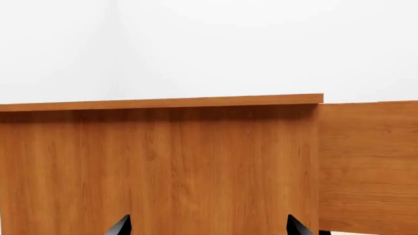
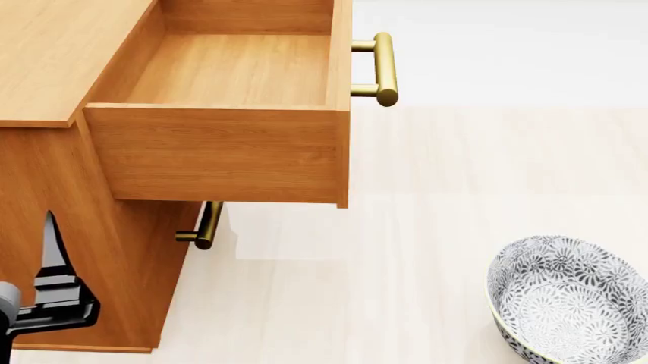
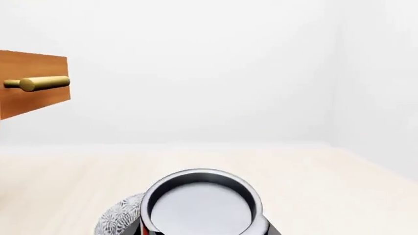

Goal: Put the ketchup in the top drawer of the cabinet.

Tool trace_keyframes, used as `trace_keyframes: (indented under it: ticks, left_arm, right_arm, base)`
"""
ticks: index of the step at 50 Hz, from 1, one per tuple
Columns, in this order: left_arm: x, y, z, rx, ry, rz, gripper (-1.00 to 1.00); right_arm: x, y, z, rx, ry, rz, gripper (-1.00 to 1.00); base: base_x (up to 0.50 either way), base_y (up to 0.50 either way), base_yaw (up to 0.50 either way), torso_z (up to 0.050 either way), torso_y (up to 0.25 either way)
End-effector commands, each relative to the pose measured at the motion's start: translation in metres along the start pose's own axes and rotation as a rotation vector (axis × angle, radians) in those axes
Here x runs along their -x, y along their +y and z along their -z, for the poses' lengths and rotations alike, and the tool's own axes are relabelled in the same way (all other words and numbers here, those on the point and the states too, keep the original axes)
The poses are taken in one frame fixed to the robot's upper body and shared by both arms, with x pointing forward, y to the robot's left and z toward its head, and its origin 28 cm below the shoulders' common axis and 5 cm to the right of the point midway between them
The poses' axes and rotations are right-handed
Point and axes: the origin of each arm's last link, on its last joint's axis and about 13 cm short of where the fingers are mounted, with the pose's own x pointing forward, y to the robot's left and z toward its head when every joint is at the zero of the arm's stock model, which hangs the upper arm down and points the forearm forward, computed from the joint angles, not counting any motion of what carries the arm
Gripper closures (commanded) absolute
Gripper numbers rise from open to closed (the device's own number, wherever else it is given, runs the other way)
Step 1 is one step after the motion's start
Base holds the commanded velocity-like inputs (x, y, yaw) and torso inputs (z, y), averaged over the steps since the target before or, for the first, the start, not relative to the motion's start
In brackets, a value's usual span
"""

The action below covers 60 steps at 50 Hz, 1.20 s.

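The ketchup (image 3: 199, 208) fills the bottom of the right wrist view, its silver-grey top facing the camera and a sliver of red label at its side. It sits between my right gripper's jaws, which are mostly hidden by it. Neither shows in the head view. The top drawer (image 2: 223, 155) is pulled fully open and empty, its brass handle (image 2: 385, 68) pointing right. The cabinet (image 2: 51, 53) stands at the left. My left gripper (image 2: 51, 250) is open and empty beside the cabinet's side panel (image 1: 163, 166), its fingertips (image 1: 121, 226) wide apart.
A patterned grey-white bowl (image 2: 567, 296) stands on the pale floor at the lower right; it also shows behind the can (image 3: 117, 220), to its left. The lower drawer's brass handle (image 2: 208, 225) sticks out under the open drawer. The drawer front (image 3: 33, 103) shows far left in the right wrist view.
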Motion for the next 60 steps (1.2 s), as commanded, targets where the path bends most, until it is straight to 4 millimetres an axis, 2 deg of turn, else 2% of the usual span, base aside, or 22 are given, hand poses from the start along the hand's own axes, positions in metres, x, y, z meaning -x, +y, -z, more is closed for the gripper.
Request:
trace_keyframes:
  ticks: [1,8,16,31,46,60]
  left_arm:
    - [0.0,0.001,0.001,0.002,0.0,-0.003,-1.0]
    - [0.0,0.001,0.002,0.003,0.002,-0.005,-1.0]
    - [0.0,0.002,0.002,0.002,0.005,-0.004,-1.0]
    - [0.0,0.002,0.001,0.004,0.002,-0.007,-1.0]
    - [0.002,0.003,0.0,0.007,0.002,-0.012,-1.0]
    - [0.003,0.003,0.0,0.011,0.003,-0.014,-1.0]
  right_arm:
    - [-0.01,0.005,-0.031,0.051,-0.015,0.02,1.0]
    - [-0.02,0.006,-0.057,0.062,-0.066,0.016,1.0]
    - [-0.034,0.011,-0.076,0.065,-0.12,0.011,1.0]
    - [-0.065,0.027,-0.105,0.061,-0.186,-0.038,1.0]
    - [-0.09,0.041,-0.124,0.063,-0.214,-0.088,1.0]
    - [-0.118,0.064,-0.161,0.065,-0.283,-0.175,1.0]
  base:
    - [0.0,0.0,0.0,0.0,0.0]
    - [0.0,0.0,0.0,0.0,0.0]
    - [0.0,0.0,0.0,0.0,0.001]
    - [0.0,0.0,0.0,0.0,0.0]
    - [0.0,0.0,0.0,0.0,0.0]
    - [0.0,0.0,0.0,0.0,0.001]
